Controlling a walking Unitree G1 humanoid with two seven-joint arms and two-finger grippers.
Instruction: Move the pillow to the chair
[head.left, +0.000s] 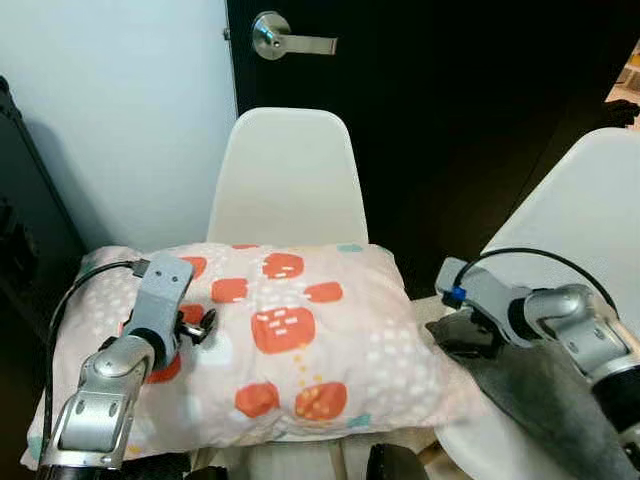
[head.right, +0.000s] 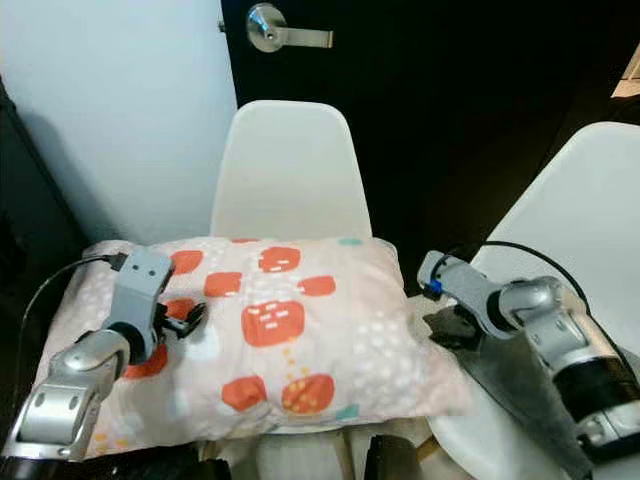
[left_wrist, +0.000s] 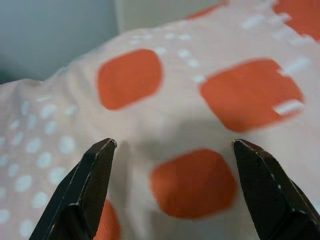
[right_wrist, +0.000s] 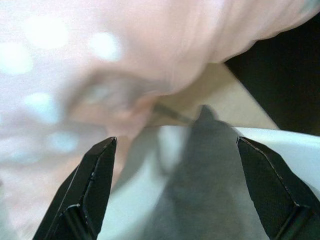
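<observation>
The pillow, pale pink with orange squares and white dots, lies flat across the seat of the white chair and hides the seat; its ends overhang both sides. My left gripper rests over the pillow's left part, fingers open, with the fabric close under them in the left wrist view. My right gripper is open at the pillow's right end, beside its corner, with the grey cloth close under the fingers.
A second white chair stands close on the right with a grey cloth on it. Behind the chairs are a dark door with a metal handle and a pale wall. Dark furniture stands at the left.
</observation>
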